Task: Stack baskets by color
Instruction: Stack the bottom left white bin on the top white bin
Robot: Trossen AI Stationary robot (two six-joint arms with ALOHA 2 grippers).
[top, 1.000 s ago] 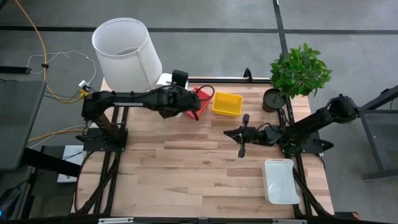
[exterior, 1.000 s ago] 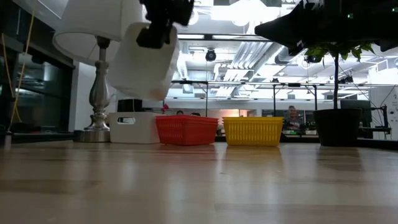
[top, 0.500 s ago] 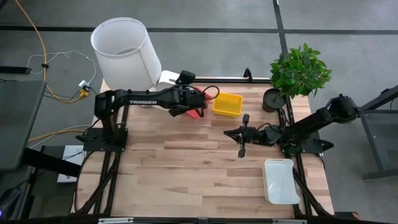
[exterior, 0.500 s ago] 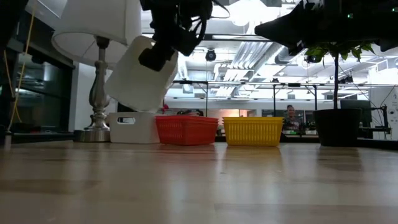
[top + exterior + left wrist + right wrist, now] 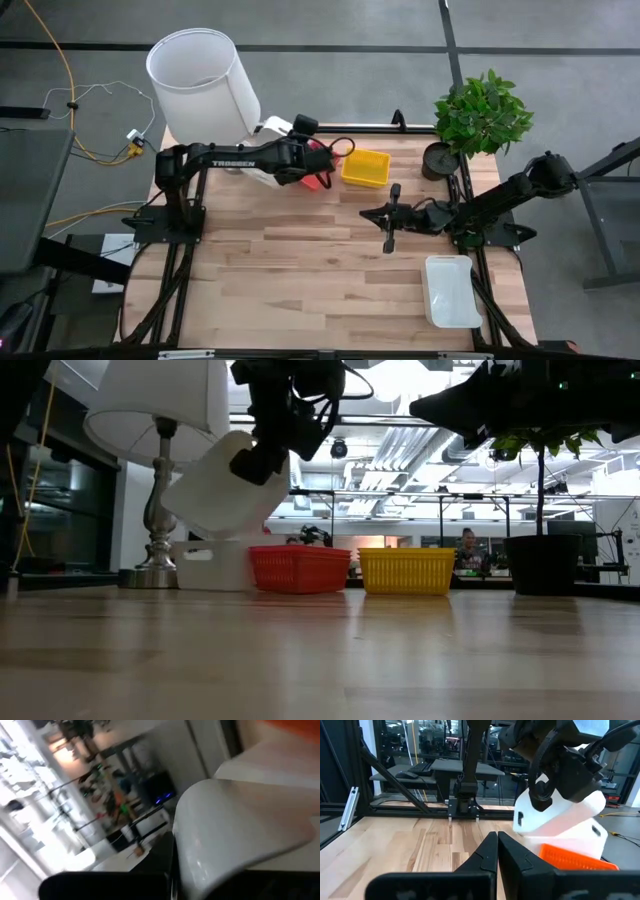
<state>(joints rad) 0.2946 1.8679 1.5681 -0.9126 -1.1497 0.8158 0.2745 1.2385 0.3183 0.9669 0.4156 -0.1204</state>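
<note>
White plastic is most of what the high view gives you at the far edge: the left gripper has a white basket clenched in its fingers, tilted, and the arm covers most of it. The red basket is nearly hidden under that arm, just a sliver showing. The yellow basket sits open beside it, a mesh-walled rectangle. Another white basket, smooth with rounded corners, lies near the right front corner of the pale wood-plank worktop. The right gripper hangs mid-worktop, fingers pressed together on nothing.

Low view: the held white basket hangs tilted above a third white basket standing by the lamp. Can't tell if they touch. The red and yellow ones show ribbed walls here. The potted plant is cut off at the top.

Left wrist view: blurry, a glossy curved white wall right up close.

Right wrist view: closed fingers in front, with the other arm carrying the white basket over the red mesh one.
</note>
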